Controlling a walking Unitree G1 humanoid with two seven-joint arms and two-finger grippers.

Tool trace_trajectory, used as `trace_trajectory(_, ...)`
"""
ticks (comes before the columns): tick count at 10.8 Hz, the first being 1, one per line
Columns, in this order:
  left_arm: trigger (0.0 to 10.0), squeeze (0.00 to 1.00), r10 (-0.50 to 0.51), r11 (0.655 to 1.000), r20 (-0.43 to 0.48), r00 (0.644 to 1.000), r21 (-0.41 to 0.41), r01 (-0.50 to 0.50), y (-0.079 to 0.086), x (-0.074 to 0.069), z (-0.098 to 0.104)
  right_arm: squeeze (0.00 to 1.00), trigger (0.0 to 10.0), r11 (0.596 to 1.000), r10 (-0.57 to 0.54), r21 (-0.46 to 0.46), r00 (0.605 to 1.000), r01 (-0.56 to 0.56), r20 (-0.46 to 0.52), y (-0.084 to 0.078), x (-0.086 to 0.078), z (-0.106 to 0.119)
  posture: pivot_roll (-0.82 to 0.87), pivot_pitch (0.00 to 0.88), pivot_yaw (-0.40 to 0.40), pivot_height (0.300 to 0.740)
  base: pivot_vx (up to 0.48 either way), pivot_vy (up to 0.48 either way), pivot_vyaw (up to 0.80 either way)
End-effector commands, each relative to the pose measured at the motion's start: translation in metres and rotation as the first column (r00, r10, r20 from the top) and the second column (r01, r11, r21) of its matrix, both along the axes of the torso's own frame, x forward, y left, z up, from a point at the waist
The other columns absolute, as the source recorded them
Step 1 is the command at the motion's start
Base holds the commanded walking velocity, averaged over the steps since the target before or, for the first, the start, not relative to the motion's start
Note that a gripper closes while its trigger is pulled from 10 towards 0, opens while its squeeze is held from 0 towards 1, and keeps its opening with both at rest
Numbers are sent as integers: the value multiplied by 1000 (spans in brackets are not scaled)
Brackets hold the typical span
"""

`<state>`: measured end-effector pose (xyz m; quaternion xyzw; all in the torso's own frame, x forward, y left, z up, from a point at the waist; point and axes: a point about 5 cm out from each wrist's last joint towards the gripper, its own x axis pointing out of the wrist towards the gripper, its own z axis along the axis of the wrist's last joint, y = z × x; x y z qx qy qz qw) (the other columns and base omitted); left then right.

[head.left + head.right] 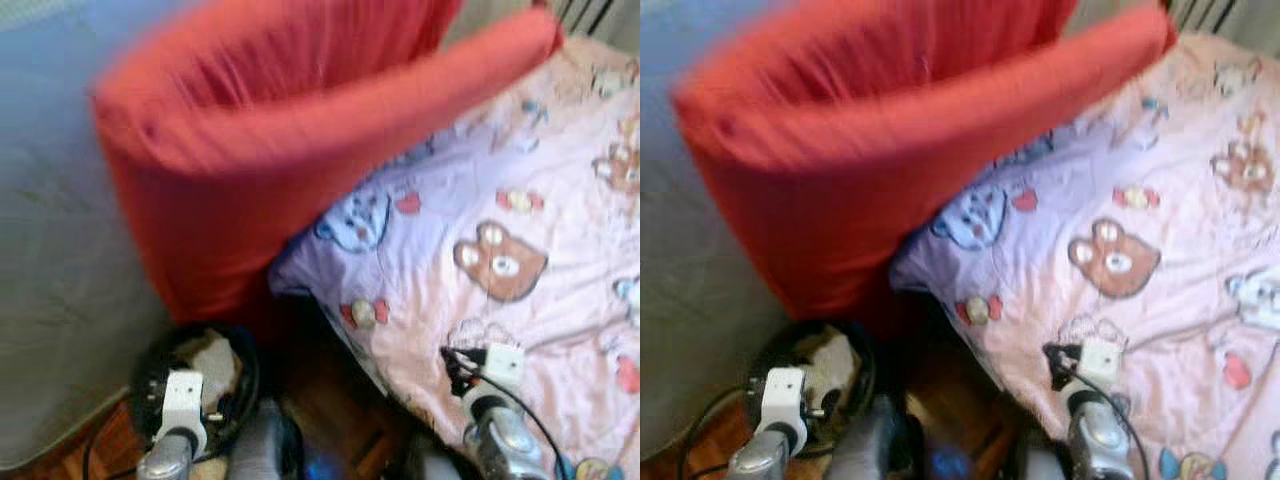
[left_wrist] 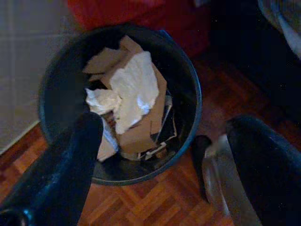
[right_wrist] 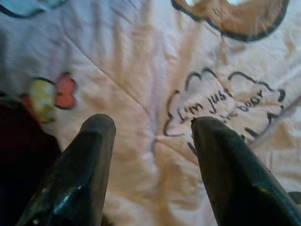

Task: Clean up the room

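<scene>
Head views: The landmark is the waste bin (image 1: 200, 385), a dark round container on the parquet floor (image 1: 330, 420) at the foot of a red pillow (image 1: 270, 150). The pillow leans upright just beside the bin and rests partly against the bed edge, which suggests it is out of place and a likely item for tidying. Right of the bin, across a dark gap, lies a pink and lilac quilt (image 1: 500, 250) printed with bears. The left arm sits directly over the bin; the right arm sits over the near edge of the quilt, well apart from the bin. Both head views are blurred, so fine detail is unreliable.

Left wrist view: The left gripper (image 2: 164, 169) hangs above the bin with its two fingers spread wide and nothing between them. Inside the bin lie pieces of brown cardboard (image 2: 136, 132) and a crumpled white paper (image 2: 129, 89). The position over the bin mouth, with an empty claw, is consistent with a drop-off just made; this is a judgement.

Right wrist view: The right gripper (image 3: 153, 141) points down at the quilt, away from the bin, fingers apart and holding nothing. Between them shows a printed cloud with lettering (image 3: 221, 106). It hovers close to the fabric; contact cannot be confirmed. The posture suits reaching for the bedding next.
</scene>
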<state>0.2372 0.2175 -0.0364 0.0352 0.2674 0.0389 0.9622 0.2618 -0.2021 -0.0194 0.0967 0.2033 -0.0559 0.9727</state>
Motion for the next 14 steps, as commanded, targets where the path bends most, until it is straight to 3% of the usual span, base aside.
trace_trajectory(1, 10000, 0, 21, 1000, -62, 998, 5, -21, 4, -13, -9, 0, 10000, 1000, 0, 6, 998, 0, -58, 3, -9, -10, 163, 163, -3, 740, 0, 0, 0)
trace_trajectory(3, 10000, 0, 27, 1000, -94, 995, -9, -28, 2, -14, -13, 0, 10000, 1000, 0, 15, 993, 1, -116, 7, -15, -17, 147, 105, -6, 740, 0, 0, 0)
trace_trajectory(4, 10000, 0, 32, 999, -130, 991, -11, -34, 2, -18, -16, 0, 10000, 1000, -7, 16, 982, 10, -188, 7, -24, -26, 117, 74, -2, 740, 0, 0, 0)
trace_trajectory(5, 10000, 0, 21, 1000, -190, 982, -18, -24, -2, -27, -24, 0, 10000, 1000, -10, -11, 949, 7, -315, 6, -42, -41, 101, 36, 1, 740, 0, 0, 0)
trace_trajectory(8, 10000, 0, 69, 998, -204, 977, 0, -70, 2, -32, -27, 0, 10000, 1000, -12, -23, 915, 4, -402, 5, -67, -55, 137, 2, -12, 740, 0, 0, 0)
trace_trajectory(10, 10000, 0, 69, 998, -231, 971, 3, -70, 7, -39, -30, 0, 10000, 998, -60, -22, 914, 56, -400, 0, -66, -55, 132, 0, -3, 740, 0, 0, 0)
trace_trajectory(14, 10000, 0, 65, 998, -239, 969, 1, -67, 6, -43, -32, 0, 10000, 1000, -28, -4, 913, 29, -408, 15, -64, -56, 144, 0, 0, 740, 0, 0, 0)
